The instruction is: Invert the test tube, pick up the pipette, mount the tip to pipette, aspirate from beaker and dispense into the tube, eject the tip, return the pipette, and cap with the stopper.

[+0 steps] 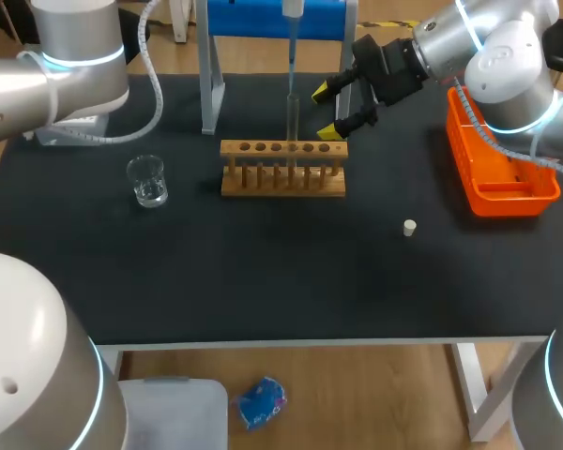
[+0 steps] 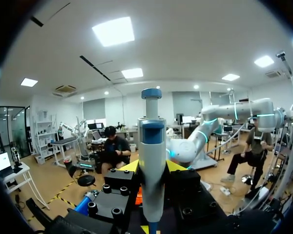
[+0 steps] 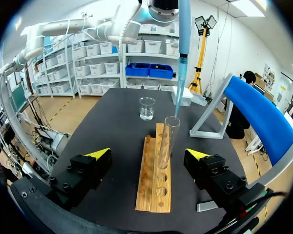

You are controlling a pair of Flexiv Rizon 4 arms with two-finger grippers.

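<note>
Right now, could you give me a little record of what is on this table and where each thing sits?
pipette: held above the rack by the left gripper, tip at the tube's mouth
test tube: upright in the wooden rack
right gripper: open, one finger on each side of the tube, not touching
beaker: left of the rack
stopper: loose on the table, right of the rack

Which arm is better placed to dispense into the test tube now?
Left. The left gripper holds the pipette, its tip at the mouth of the test tube in the rack. The right gripper stands open, either side of the tube, holding nothing.
</note>
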